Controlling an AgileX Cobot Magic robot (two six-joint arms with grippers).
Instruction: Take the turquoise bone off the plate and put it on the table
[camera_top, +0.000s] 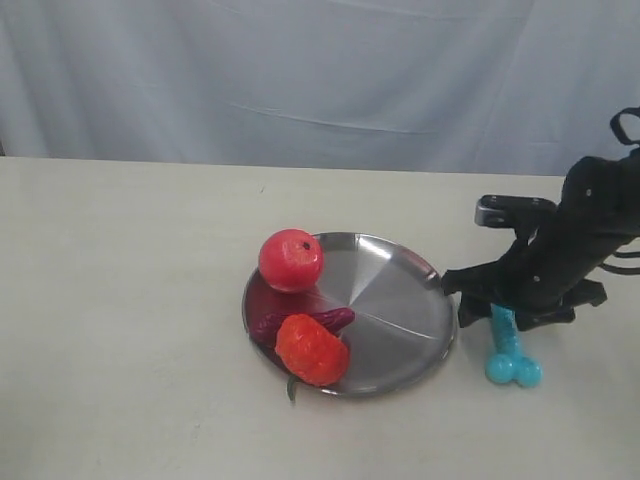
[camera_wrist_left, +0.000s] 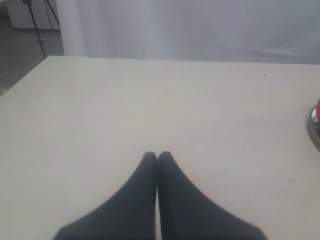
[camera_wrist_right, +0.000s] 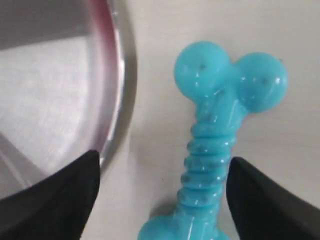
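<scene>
The turquoise bone (camera_top: 512, 352) lies on the off-white table (camera_top: 130, 300), just right of the silver plate (camera_top: 400, 310). My right gripper (camera_top: 510, 312) hangs over the bone's far end, open. In the right wrist view the ribbed shaft of the bone (camera_wrist_right: 215, 135) sits between the spread fingers of that gripper (camera_wrist_right: 163, 162), close to one finger and well apart from the other. The plate's rim (camera_wrist_right: 120, 75) runs beside it. My left gripper (camera_wrist_left: 158, 155) is shut on nothing above bare table (camera_wrist_left: 150, 100), far from the plate's edge (camera_wrist_left: 315, 127).
On the plate sit a red apple (camera_top: 291, 260), a red-orange toy (camera_top: 312, 348) and a dark purple item (camera_top: 300, 322) between them. A pale curtain (camera_top: 300, 80) hangs behind the table's far edge.
</scene>
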